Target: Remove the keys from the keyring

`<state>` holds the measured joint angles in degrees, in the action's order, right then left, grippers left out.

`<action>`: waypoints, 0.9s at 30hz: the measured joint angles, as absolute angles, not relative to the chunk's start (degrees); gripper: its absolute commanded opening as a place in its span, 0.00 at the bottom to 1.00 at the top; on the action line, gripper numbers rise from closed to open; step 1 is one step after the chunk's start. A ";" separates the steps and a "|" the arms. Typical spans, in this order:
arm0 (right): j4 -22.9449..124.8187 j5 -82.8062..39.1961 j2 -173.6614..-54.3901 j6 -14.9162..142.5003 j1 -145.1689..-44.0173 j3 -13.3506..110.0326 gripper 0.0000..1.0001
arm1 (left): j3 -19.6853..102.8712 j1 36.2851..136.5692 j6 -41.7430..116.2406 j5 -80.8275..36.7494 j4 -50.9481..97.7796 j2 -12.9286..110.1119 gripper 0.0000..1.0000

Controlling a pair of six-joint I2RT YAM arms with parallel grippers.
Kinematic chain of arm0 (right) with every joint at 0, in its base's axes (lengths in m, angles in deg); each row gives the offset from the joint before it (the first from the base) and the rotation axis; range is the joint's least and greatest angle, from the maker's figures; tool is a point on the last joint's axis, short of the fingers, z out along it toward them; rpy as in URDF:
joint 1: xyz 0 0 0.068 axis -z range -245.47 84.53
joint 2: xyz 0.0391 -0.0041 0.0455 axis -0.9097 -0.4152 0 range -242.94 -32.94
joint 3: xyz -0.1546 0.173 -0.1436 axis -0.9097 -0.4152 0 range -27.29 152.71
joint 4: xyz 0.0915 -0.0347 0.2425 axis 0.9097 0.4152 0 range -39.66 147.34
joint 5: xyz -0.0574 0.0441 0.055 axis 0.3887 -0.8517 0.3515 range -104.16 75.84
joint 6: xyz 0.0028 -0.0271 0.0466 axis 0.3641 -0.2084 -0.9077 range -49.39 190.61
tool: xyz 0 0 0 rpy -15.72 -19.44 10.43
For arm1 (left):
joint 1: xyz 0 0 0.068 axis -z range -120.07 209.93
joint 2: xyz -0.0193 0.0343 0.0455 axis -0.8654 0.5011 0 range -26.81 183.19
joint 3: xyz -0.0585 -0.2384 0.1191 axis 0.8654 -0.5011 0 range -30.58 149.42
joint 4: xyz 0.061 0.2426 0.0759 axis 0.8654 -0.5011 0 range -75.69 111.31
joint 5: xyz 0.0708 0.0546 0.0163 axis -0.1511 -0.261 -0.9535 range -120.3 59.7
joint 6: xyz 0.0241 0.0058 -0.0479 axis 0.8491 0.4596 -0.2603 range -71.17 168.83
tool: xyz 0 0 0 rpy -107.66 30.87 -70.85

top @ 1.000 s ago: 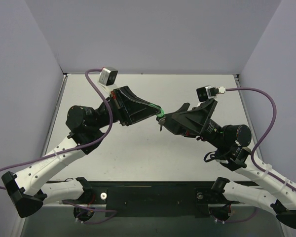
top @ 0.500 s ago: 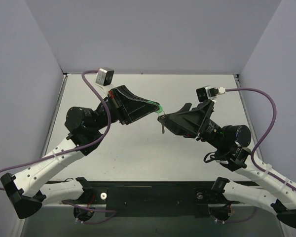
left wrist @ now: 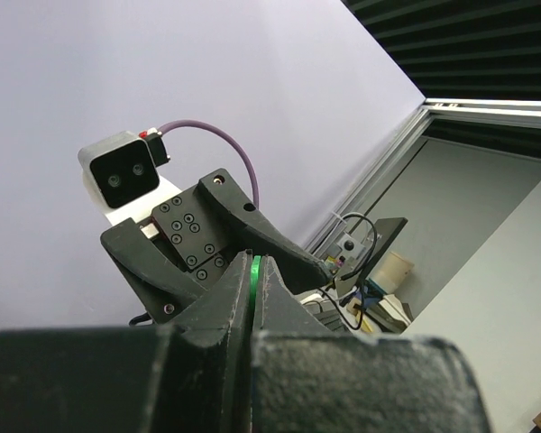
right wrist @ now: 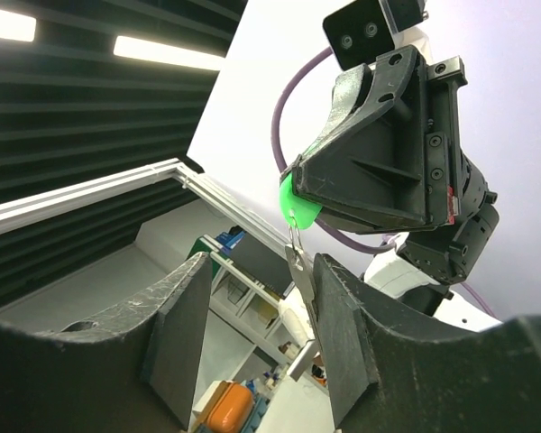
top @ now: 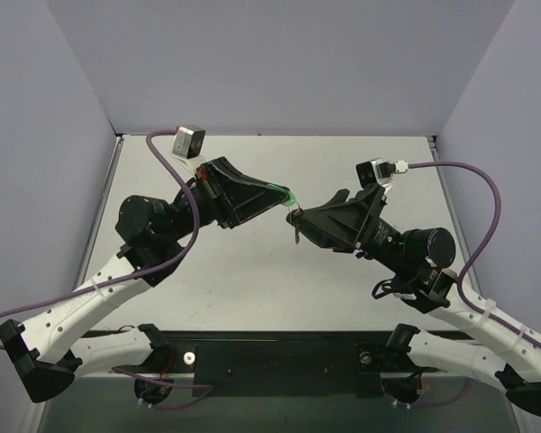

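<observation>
In mid-air above the table (top: 252,271), my left gripper (top: 285,199) is shut on the keyring's bright green tag (top: 292,198). Only a thin green edge of the tag (left wrist: 255,271) shows between the pressed fingers in the left wrist view. From the tag (right wrist: 298,206) a small ring carries the silver-grey key (right wrist: 305,298), which hangs down. My right gripper (right wrist: 261,271) faces the left one with its jaws apart around the key. The key lies against the right-hand finger (right wrist: 343,316), and a wide gap separates it from the other finger. From above, the key (top: 295,231) hangs just off the right gripper (top: 299,221).
Grey walls (top: 63,108) enclose the table on three sides. Both arms meet over its middle, and purple cables (top: 482,216) loop from the wrist cameras. The black base rail (top: 270,356) runs along the near edge.
The right jaws have narrowed around the hanging key. The left gripper keeps hold of the green tag, and its wrist has shifted slightly left.
</observation>
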<state>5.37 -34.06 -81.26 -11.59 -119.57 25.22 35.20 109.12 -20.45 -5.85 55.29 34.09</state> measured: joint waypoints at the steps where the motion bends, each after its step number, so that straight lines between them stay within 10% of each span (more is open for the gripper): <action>1: 5.63 -33.98 -81.26 -11.50 -119.55 25.22 0.43 | 35.16 109.12 -20.32 -5.90 55.03 34.09 0.00; 27: 9.22 -32.19 -81.26 -9.88 -119.57 25.20 0.13 | 33.78 109.12 -17.91 -6.73 51.66 32.19 0.00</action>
<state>9.22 -32.19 -81.26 -9.88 -119.57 25.20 33.78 109.12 -17.91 -6.73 51.66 32.19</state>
